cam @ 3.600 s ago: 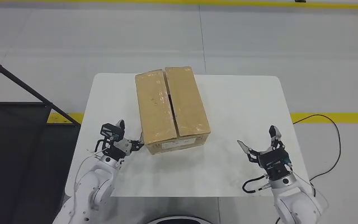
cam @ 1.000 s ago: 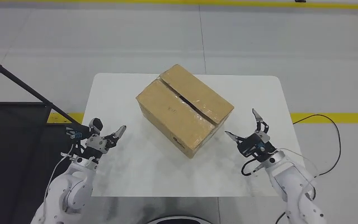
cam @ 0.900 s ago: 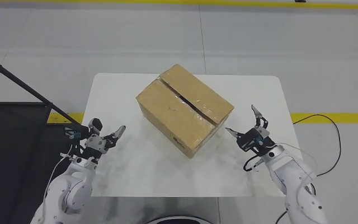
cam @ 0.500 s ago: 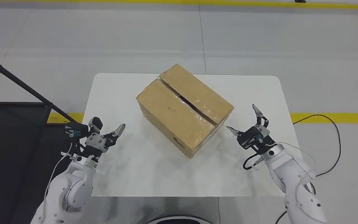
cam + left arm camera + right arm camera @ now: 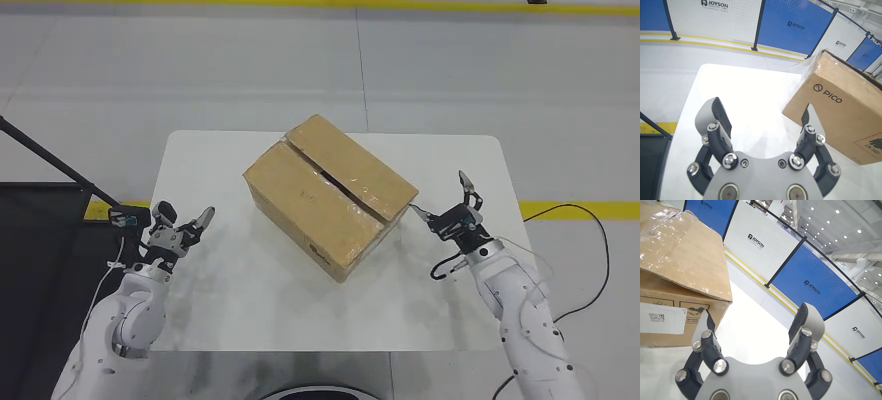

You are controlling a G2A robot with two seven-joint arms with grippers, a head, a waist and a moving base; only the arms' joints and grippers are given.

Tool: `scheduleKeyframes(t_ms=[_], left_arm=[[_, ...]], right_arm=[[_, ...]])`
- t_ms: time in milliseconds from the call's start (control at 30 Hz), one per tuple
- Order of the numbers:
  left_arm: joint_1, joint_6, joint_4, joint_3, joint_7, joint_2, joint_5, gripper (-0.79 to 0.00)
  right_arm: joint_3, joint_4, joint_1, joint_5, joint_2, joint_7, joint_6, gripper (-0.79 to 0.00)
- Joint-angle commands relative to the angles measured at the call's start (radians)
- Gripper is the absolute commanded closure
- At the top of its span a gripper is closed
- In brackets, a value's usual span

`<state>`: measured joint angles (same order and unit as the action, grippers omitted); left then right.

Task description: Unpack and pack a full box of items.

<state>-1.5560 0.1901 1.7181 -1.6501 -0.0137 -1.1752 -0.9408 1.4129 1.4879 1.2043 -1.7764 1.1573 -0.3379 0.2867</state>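
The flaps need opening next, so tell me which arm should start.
Right, probably: the right hand is open at a corner of the box, a fingertip near the flap edge. The left hand, also open, is clear of the box.

Your left gripper [image 5: 187,215] hangs well apart from the box [image 5: 330,195] on its left side. The jaws are spread wide with nothing between them and point past the box toward the far side of the table, and the arm is bent back from the wrist. Your right gripper [image 5: 440,197] sits just beside the box's right corner, jaws equally wide and empty. One jaw tip lies right at that corner, but you cannot tell whether it touches.
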Motion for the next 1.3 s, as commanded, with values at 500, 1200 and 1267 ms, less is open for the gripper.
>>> scheduleKeyframes(t_ms=[500, 1200, 1267], left_arm=[[0.032, -0.045, -0.025, 0.01, -0.01, -0.005, -0.023, -0.785], [0.599, 0.112, -0.632, 0.262, 0.059, -0.026, -0.273, -0.785], [0.614, 0.142, -0.657, 0.283, 0.087, -0.03, -0.279, -0.785]], right_arm=[[-0.081, -0.141, -0.136, 0.056, 0.021, -0.045, -0.04, -0.785], [0.129, 0.182, 0.228, 0.115, -0.016, -0.194, -0.047, -0.785], [0.136, 0.19, 0.243, 0.119, -0.017, -0.192, -0.052, -0.785]])
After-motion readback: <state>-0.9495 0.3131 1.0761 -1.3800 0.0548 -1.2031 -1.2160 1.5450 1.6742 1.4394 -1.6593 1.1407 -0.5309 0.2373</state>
